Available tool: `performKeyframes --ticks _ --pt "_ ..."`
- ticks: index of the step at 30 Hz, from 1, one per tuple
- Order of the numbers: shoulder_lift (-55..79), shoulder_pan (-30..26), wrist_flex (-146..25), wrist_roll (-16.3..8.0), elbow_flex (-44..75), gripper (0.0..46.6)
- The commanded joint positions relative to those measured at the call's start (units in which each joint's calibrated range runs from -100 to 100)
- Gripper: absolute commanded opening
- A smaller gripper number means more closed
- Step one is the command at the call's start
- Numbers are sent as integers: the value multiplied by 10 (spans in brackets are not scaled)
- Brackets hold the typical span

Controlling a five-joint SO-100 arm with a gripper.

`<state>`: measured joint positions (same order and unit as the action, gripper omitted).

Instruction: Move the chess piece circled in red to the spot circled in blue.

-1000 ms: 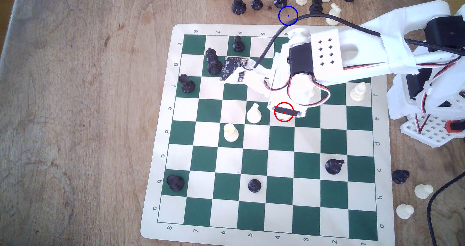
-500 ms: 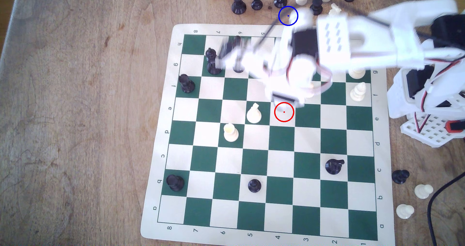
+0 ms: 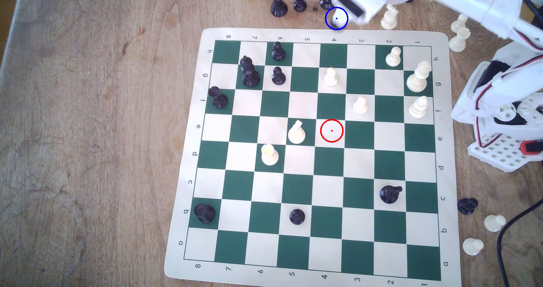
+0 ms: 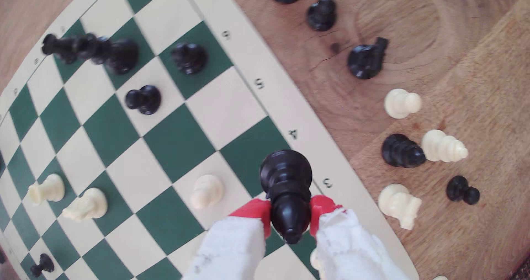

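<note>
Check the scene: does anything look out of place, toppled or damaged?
Nothing looks damaged or spilled. One black chess piece hangs clamped between the gripper's red fingertips near the board's numbered edge. The loose pieces beside the board stand upright.

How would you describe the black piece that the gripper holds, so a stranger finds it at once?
Start at the green and cream chessboard, then find its border near the printed 3 and 4. There the gripper with red fingertips clamps a black bishop. It alone hangs off the surface; every other piece stands on board or wooden table.
</note>
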<state>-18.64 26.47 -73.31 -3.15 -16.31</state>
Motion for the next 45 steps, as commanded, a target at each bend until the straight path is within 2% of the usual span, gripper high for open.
performKeyframes --ticks 1,6,15,30,45 --pt "-13 54 45 21 -4 3" --pt "32 66 92 25 -22 3" --pt "88 23 126 21 -16 3" --pt "190 39 148 34 40 3" --pt "231 47 176 39 59 3"
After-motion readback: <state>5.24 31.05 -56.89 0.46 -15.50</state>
